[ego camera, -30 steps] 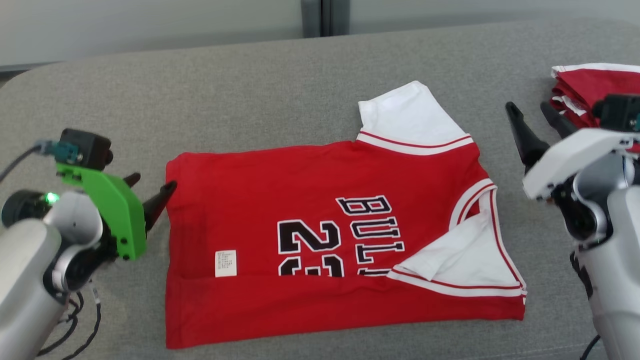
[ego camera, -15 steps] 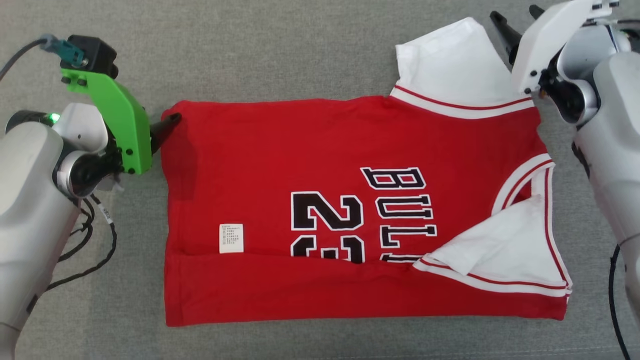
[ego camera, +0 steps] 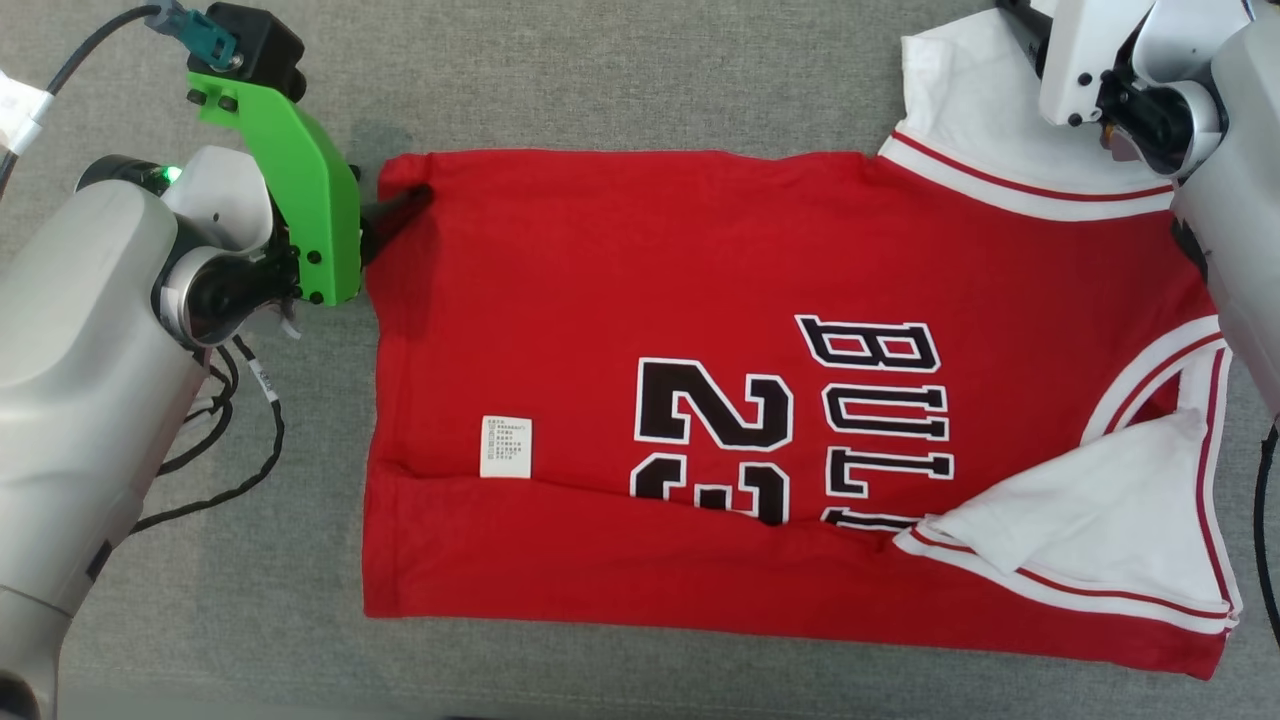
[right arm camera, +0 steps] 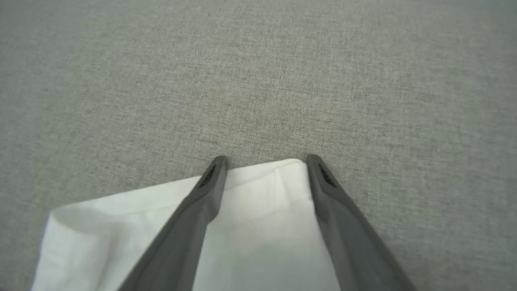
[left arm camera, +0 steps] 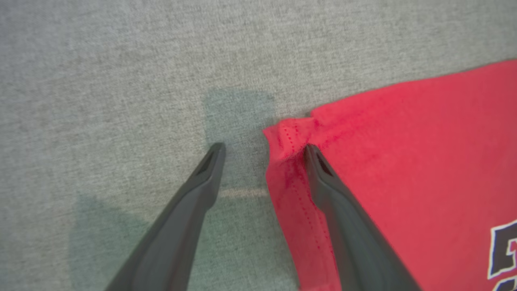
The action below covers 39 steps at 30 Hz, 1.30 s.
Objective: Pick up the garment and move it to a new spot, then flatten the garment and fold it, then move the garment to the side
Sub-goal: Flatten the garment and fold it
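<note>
Lying flat on grey upholstery (ego camera: 640, 70) — red garment (ego camera: 600, 280).

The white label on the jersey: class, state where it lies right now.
In the head view, the label lies on the red jersey, left of centre and low down, to the left of the black number.

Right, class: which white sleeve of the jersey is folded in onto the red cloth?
The nearer sleeve, beside the lettering; the farther sleeve sticks out flat on the grey cloth at the right gripper.
</note>
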{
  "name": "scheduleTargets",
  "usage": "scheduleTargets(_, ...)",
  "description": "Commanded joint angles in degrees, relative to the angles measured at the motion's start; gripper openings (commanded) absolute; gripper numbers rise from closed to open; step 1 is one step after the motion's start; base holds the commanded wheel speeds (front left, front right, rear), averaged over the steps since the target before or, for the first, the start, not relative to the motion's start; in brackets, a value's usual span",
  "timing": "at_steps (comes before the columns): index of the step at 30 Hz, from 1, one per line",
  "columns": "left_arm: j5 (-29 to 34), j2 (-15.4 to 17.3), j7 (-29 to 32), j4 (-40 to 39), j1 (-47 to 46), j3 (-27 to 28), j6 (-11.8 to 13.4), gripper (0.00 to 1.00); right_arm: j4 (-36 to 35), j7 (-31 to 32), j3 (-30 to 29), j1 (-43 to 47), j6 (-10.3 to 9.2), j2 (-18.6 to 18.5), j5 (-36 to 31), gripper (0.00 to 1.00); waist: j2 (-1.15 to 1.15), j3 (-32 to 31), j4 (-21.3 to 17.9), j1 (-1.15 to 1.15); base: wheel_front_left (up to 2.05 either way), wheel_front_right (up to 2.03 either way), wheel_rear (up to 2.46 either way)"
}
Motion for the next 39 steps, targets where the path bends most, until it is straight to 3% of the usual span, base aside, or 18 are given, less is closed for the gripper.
scheduleTargets(1, -1.19, 0.22, 1.15, 0.09, 0.56, -1.2, -0.15, 1.0, 2.19, 2.03, 1.62, 2.16, 0.01, 0.69, 0.88, 0.7, 0.0, 0.2, 0.06, 0.0, 0.0, 0.0, 0.0)
scheduleTargets(2, -1.44, 0.38, 1.4, -0.01, 0.67, -1.66, -0.15, 1.0, 2.46, 2.6, 2.18, 2.16, 0.01, 0.77, 1.24, 0.47, 0.0, 0.11, -0.11, 0.0, 0.0, 0.0, 0.0)
scheduleTargets(3, -1.69, 0.58, 1.28, -0.04, 0.82, -2.08, -0.15, 0.86, 2.56, 3.16, 2.9, 2.13, 0.02, 0.83, 1.74, 0.4, 0.0, -0.02, -0.35, 0.0, 0.0, 0.0, 0.0)
scheduleTargets(4, -1.92, 0.74, 1.06, -0.01, 0.86, -2.34, -0.15, 0.53, 2.48, 3.39, 3.38, 1.99, 0.02, 0.78, 2.13, 0.31, 0.0, -0.13, -0.55, 0.0, 0.0, 0.0, 0.0)
scheduleTargets(5, -2.31, 0.98, 1.06, -0.03, 0.98, -2.66, -0.16, 0.32, 2.44, 3.34, 3.88, 1.61, 0.02, 0.54, 2.53, 0.16, 0.0, -0.29, -0.83, 0.0, 0.0, 0.0, 0.0)
scheduleTargets(6, -2.76, 1.13, 1.05, -0.07, 1.12, -2.89, -0.16, 0.16, 2.5, 3.26, 4.24, 1.35, 0.02, 0.36, 2.84, 0.11, 0.0, -0.41, -1.04, 0.0, 0.0, 0.0, 0.0)
scheduleTargets(7, -3.1, 1.31, 0.59, -0.18, 1.15, -3.01, -0.16, 0.11, 2.52, 3.37, 4.7, 1.16, 0.02, 0.31, 3.16, 0.1, 0.0, -0.56, -1.29, 0.0, 0.0, 0.0, 0.0)
scheduleTargets(8, -3.31, 1.52, 0.14, -0.13, 1.15, -3.07, -0.16, 0.11, 2.52, 3.58, 5.1, 1.15, 0.02, 0.33, 3.49, 0.1, 0.0, -0.69, -1.5, 0.0, 0.0, 0.0, 0.0)
scheduleTargets(9, -3.45, 1.77, 0.05, -0.13, 1.18, -3.35, -0.16, 0.0, 2.4, 3.89, 5.59, 1.21, 0.01, 0.31, 3.91, 0.09, 0.0, -0.85, -1.72, 0.0, 0.0, 0.0, 0.0)
scheduleTargets(10, -3.73, 2.03, -0.07, -0.09, 1.23, -3.62, -0.16, 0.0, 2.27, 4.0, 5.99, 1.29, 0.01, 0.22, 4.31, 0.0, 0.0, -0.97, -1.89, 0.0, 0.0, 0.0, 0.0)
scheduleTargets(14, -4.18, 3.06, -1.5, -0.02, 0.81, -4.18, -0.04, 0.0, 0.94, 2.33, 7.44, 1.42, 0.0, -0.39, 5.97, 0.0, 0.0, -1.36, -2.39, 0.0, 0.0, 0.0, 0.0)
scheduleTargets(20, -4.08, 4.0, -4.77, 1.51, -0.25, -5.03, -0.03, 0.0, 0.95, -7.43, 7.48, -0.1, -0.04, -0.95, 7.0, 0.0, 0.0, -3.11, -2.75, 0.0, 0.0, 0.0, 0.0)
scheduleTargets(26, -4.79, 4.76, -6.39, 3.21, 0.88, -6.39, -0.03, 0.0, 3.81, -13.2, 7.78, 0.02, -0.04, -0.09, 7.97, 0.0, 0.0, -6.31, -3.53, 0.0, 0.0, 0.0, 0.0)
scheduleTargets(32, -6.43, 5.53, -6.39, 3.93, 2.21, -7.83, -0.03, 0.0, 4.37, -14.38, 9.61, 2.38, -0.04, 0.37, 10.32, 0.0, 0.0, -10.14, -4.7, 0.0, 0.0, 0.0, 0.0)
scheduleTargets(39, -8.37, 8.32, -6.79, 2.19, 5.4, -9.48, -0.04, 0.0, -0.32, -15.84, 12.2, 7.31, -0.04, -2.06, 14.29, 0.0, 0.0, -14.54, -6.34, 0.0, 0.0, 0.0, 0.0)
